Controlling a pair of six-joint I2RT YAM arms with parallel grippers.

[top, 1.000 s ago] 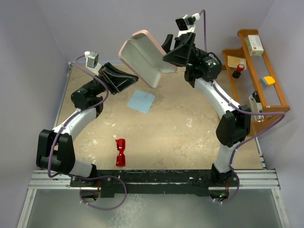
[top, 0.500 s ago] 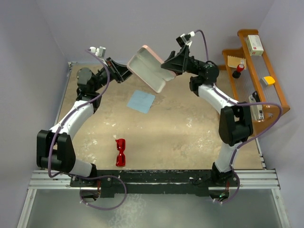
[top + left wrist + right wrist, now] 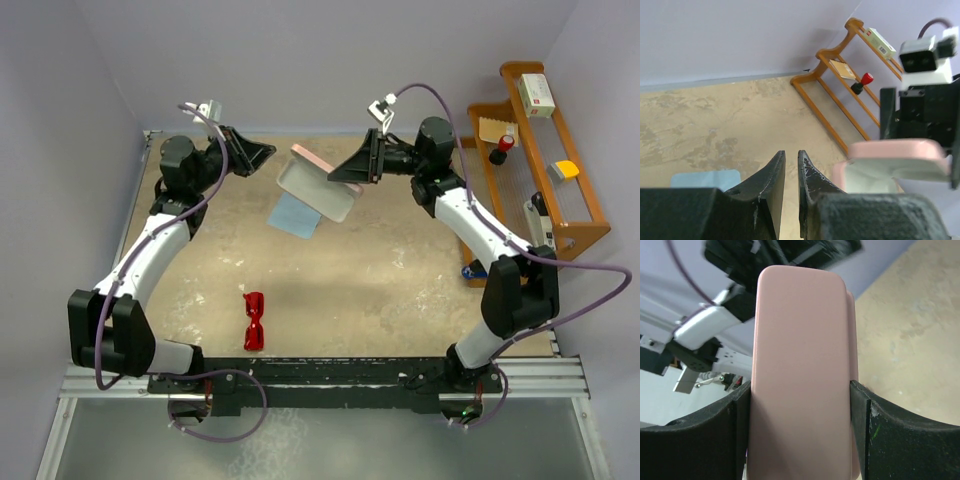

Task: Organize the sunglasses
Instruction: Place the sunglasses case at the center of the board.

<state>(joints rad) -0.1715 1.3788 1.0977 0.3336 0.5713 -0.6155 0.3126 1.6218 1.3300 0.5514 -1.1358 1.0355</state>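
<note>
The right gripper (image 3: 345, 173) is clamping the pink case (image 3: 318, 183) between its two fingers, one finger pressing on each long side (the right wrist view shows the case filling the whole gap). The case is hanging open above the table (image 3: 400, 270), with its pale inner surface facing up toward the top camera and its pink outer shell facing the right wrist camera. In the top view it is overlapping the far right part of the light blue cloth (image 3: 290, 215), which is lying flat on the table beneath it.

The left gripper (image 3: 268, 153) is hovering just left of the case, at the far side of the table, and is pointing toward it without touching it. Its jaws are standing narrow, with only a thin slit showing between them in the left wrist view, and they are gripping nothing.

The sunglasses (image 3: 254, 320) are lying on the table near the front edge, left of centre and close to the arm bases. They are well apart from both grippers, from the case and from the cloth. The red frame is running roughly front to back. Whether the temples are folded cannot be told.

A wooden rack (image 3: 585, 200) is standing along the right edge of the table, carrying several small items.
</note>
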